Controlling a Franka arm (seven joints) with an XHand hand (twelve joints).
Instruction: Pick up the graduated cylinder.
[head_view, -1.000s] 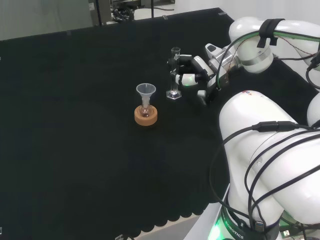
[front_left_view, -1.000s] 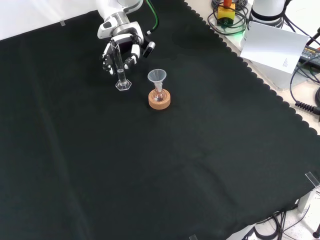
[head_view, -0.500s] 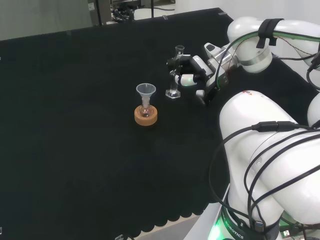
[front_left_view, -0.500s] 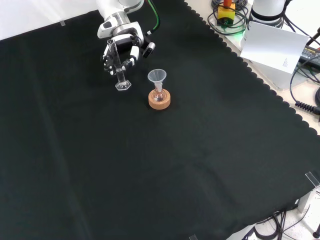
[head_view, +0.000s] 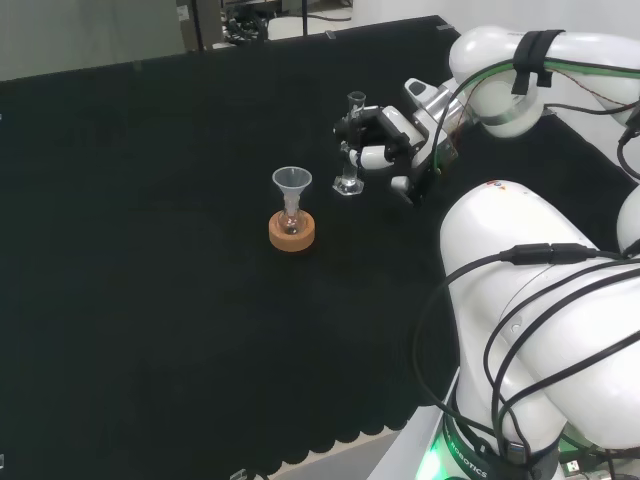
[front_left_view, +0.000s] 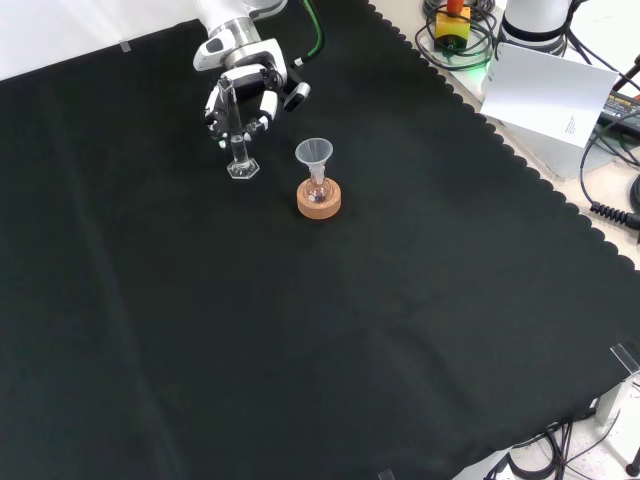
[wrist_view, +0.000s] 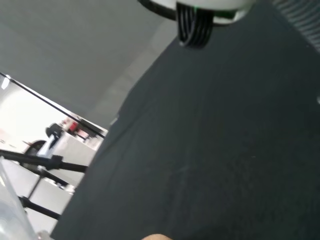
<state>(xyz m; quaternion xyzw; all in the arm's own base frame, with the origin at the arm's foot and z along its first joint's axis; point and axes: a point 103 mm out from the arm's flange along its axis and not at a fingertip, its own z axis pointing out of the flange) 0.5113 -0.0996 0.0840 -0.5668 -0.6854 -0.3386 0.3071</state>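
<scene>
You are looking at a bench under a black cloth (front_left_view: 400, 300) that is covering nearly the whole front view, with a scalloped edge running along its right side. In the head view the arm's white links (head_view: 530, 330) are crowding the right side, with dark cables looping over them.

The hand (front_left_view: 243, 98) is reaching in from the top of the front view, and its fingers are curling around the upper part of the graduated cylinder (front_left_view: 239, 140), gripping the clear tube. In the head view the hand (head_view: 385, 150) is sitting just right of the graduated cylinder (head_view: 350, 145), black and white fingers wrapping the tube near its middle while the top is poking out above them. The cylinder is standing close to upright. Its hexagonal foot is hanging just at the cloth; you cannot tell from these views whether it is touching or slightly clear.

Near the cylinder, to its right and a little lower in the front view, a cork ring (front_left_view: 319, 199) is lying on the cloth, carrying a small flask (front_left_view: 318, 188) with a clear funnel (front_left_view: 314, 153) sitting in its neck. In the head view the same cork ring (head_view: 292, 232) is lying left of and nearer than the cylinder, apart from it.
</scene>
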